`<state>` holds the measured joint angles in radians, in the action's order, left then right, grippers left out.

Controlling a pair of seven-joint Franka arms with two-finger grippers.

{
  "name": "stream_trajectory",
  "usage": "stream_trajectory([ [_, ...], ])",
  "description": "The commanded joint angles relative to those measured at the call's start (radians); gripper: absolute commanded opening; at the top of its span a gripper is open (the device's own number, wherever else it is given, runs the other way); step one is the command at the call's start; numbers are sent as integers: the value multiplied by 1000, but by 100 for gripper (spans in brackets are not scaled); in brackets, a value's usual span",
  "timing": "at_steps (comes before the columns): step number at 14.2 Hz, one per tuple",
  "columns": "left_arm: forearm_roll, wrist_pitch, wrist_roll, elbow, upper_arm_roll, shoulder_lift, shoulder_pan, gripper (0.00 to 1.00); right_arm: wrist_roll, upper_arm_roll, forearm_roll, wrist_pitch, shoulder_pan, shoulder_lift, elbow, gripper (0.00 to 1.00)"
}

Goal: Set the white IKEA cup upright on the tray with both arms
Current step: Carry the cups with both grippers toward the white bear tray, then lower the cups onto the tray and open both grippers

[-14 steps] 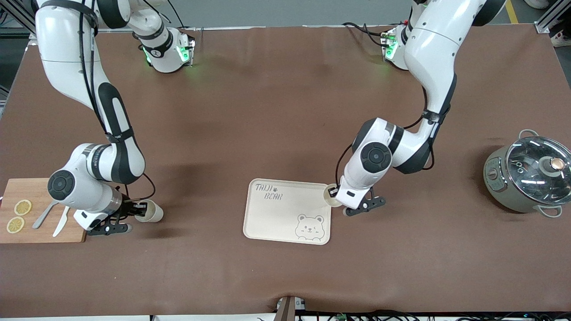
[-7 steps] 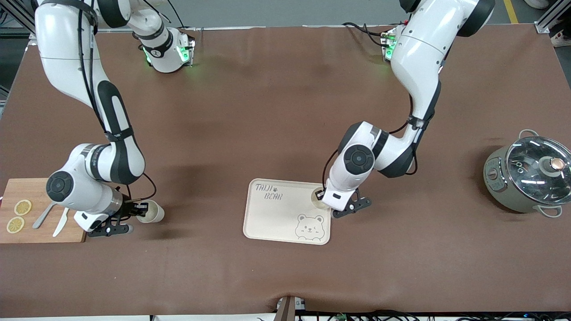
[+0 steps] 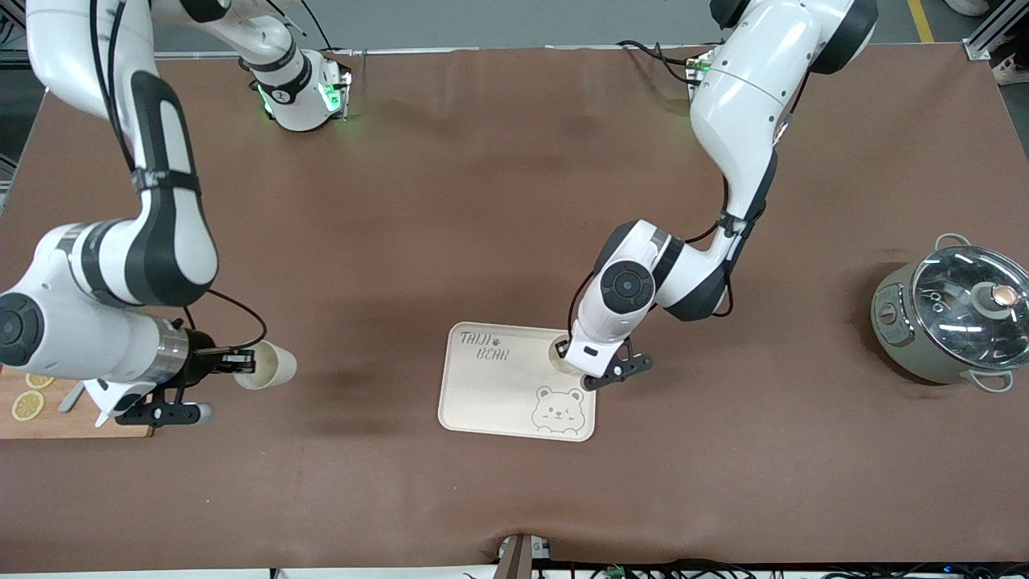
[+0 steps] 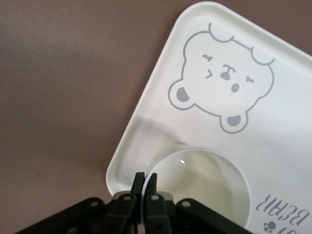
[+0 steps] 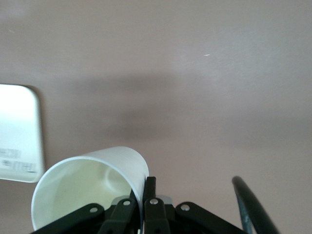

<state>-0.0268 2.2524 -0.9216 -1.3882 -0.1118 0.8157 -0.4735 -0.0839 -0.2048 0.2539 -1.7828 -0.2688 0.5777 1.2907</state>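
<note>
The cream tray (image 3: 490, 394) with the grey bear drawing lies nearer the front camera at mid table; it also shows in the left wrist view (image 4: 273, 78). My left gripper (image 3: 572, 354) is shut on the rim of a white cup (image 3: 560, 355), held upright over the tray's corner toward the left arm's end; the left wrist view shows the cup's rim (image 4: 195, 180) pinched between the jaws (image 4: 145, 181). My right gripper (image 3: 241, 366) is shut on the rim of a second white cup (image 3: 269, 366), tilted on its side above the table; it also shows in the right wrist view (image 5: 92, 185).
A wooden cutting board (image 3: 80, 422) with lemon slices (image 3: 28, 404) and cutlery lies at the right arm's end. A grey pot with a glass lid (image 3: 957, 314) stands at the left arm's end. The brown cloth covers the table.
My left gripper carried its cup from beside the tray's edge to over the tray's corner. My right arm lifted its cup off the table and rose.
</note>
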Motion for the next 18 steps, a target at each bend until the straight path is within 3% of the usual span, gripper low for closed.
stream_trajectory([
  [1, -22, -25, -17, 29, 11, 10, -19, 0, -233, -7, 8, 0, -127, 19, -37, 0],
  [2, -21, -25, -16, 28, 11, 5, -17, 17, -290, -8, 7, -7, -166, 25, -45, 0],
  [3, -24, -27, -16, 28, 11, 2, -17, 99, -333, -8, 5, -32, -209, 30, -48, 0],
  [7, -11, -134, -48, 31, 11, -23, -16, 100, -503, -8, 2, -185, -320, 74, -47, 0],
  [13, -8, -316, -40, 34, 3, -99, 13, 100, -606, -10, -5, -354, -374, 168, -44, 0],
  [18, -24, -375, 244, 28, 9, -239, 137, 100, -609, -10, -38, -406, -388, 221, -41, 0],
])
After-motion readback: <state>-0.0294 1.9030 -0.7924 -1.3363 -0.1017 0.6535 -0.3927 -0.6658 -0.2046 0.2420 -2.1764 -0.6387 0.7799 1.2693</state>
